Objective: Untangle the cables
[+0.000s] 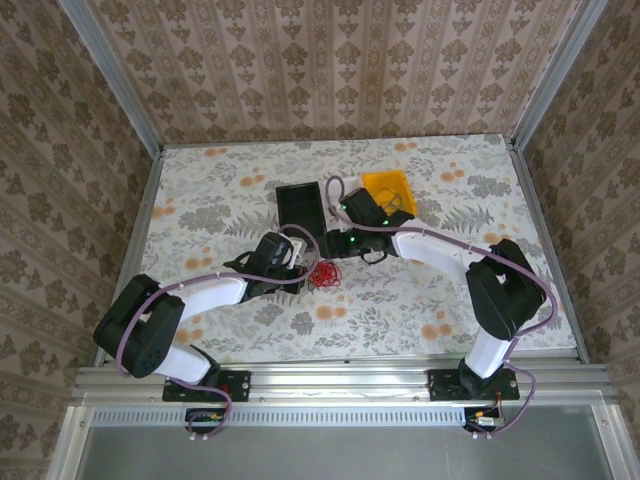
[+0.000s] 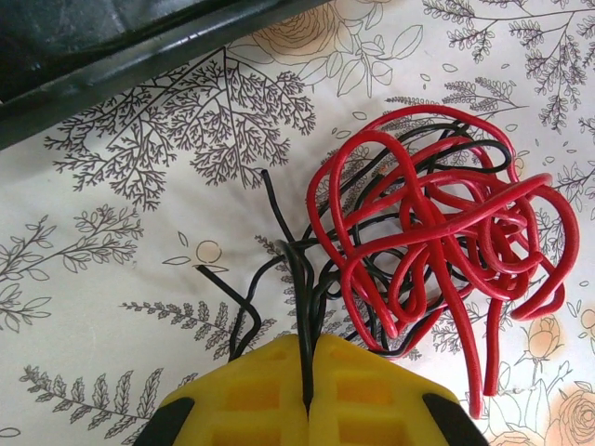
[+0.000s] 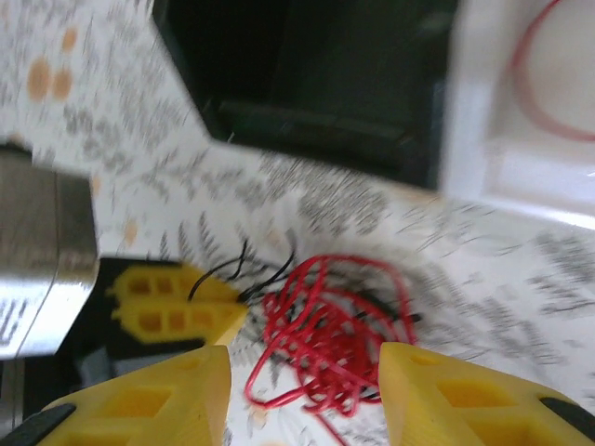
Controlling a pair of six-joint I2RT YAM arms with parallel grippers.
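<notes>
The cables lie in one small tangle on the flowered table: a bright red cable (image 2: 437,232) (image 3: 325,321) (image 1: 323,275) looped many times, with a thin black cable (image 2: 279,223) threaded through it. My left gripper (image 2: 308,372) (image 1: 298,266) sits just left of the tangle, its yellow fingers (image 3: 177,302) shut on strands of the black cable. My right gripper (image 3: 302,395) (image 1: 338,250) hovers over the tangle, open, with the red loops showing between its two yellow fingers; nothing is held.
A black bin (image 1: 300,210) (image 2: 93,56) (image 3: 307,74) stands just behind the tangle. A yellow bin (image 1: 388,190) is to its right. In the right wrist view a white container (image 3: 521,139) with a red strand (image 3: 544,102) in it sits beside the black bin.
</notes>
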